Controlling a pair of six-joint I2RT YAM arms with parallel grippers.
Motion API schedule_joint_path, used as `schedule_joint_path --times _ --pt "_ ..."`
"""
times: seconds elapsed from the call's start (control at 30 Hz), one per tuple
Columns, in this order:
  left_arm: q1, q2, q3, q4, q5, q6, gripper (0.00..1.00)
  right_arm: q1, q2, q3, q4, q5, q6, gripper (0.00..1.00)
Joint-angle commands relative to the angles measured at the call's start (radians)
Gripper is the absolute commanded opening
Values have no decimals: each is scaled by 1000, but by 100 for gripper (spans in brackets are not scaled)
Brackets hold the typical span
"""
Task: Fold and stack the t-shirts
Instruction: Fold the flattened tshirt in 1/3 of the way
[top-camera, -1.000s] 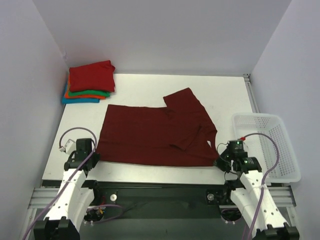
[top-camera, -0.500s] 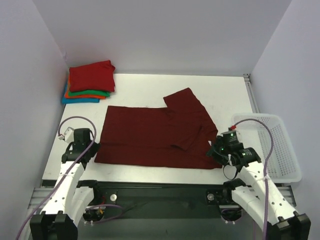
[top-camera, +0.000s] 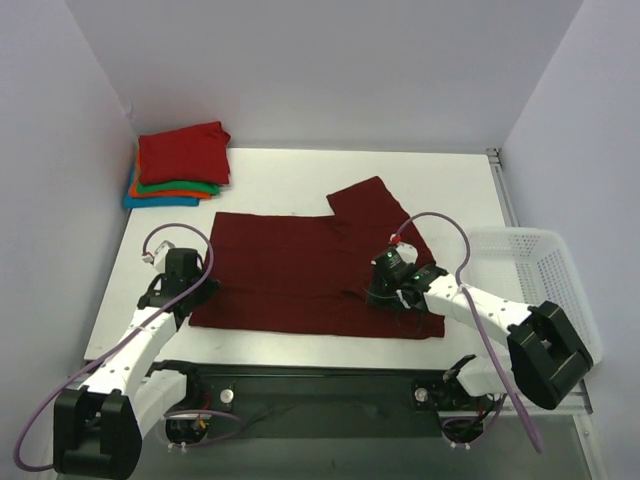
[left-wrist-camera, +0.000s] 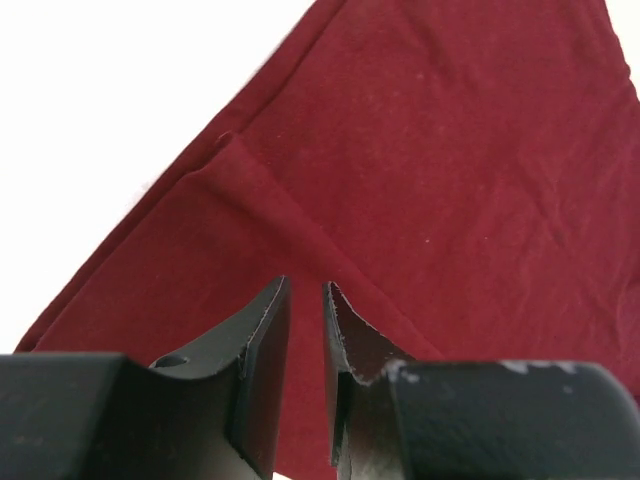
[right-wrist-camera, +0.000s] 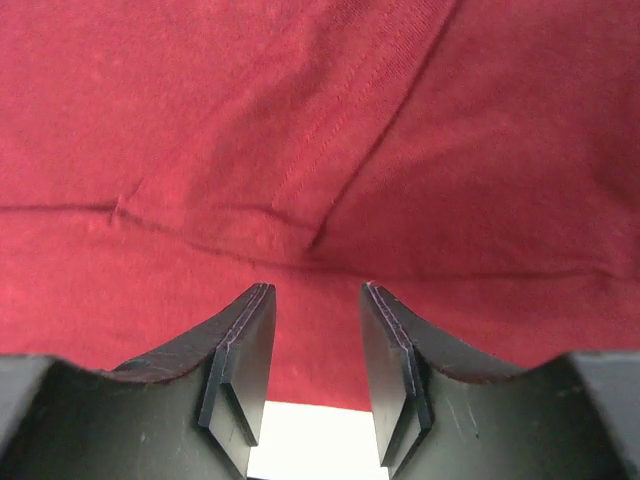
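A maroon t-shirt (top-camera: 310, 275) lies flat on the worktop (top-camera: 290, 175); the folded stack (top-camera: 178, 165) sits beyond its left corner, a white basket (top-camera: 540, 290) to its right.
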Motion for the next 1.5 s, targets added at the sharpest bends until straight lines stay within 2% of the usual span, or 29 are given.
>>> schedule_joint_path --times 0.0,0.57,0.73,0.83,1.1,1.17,1.23,1.33,1.47 --pt "-7 -22 25 65 19 28 30 14 45 32 71 73 42 39" --pt "-8 -25 15 87 30 45 30 30 137 39 148 61 77 34" --pt "-7 -27 14 90 30 45 30 30 150 59 150 64 71 14" --pt "-7 -27 15 90 28 46 30 30 157 88 137 71 64 6" --pt "-7 -19 17 99 31 48 30 30 255 212 99 90 -13 5" --pt "-7 -14 18 99 33 49 30 30 278 257 93 94 -34 6" --pt "-8 -13 18 100 38 51 30 30 317 289 84 96 -76 11" --pt "-7 -5 29 110 48 52 31 27 351 355 73 94 -137 29" --pt "-7 38 95 107 39 54 37 -11 338 447 44 68 -188 42"
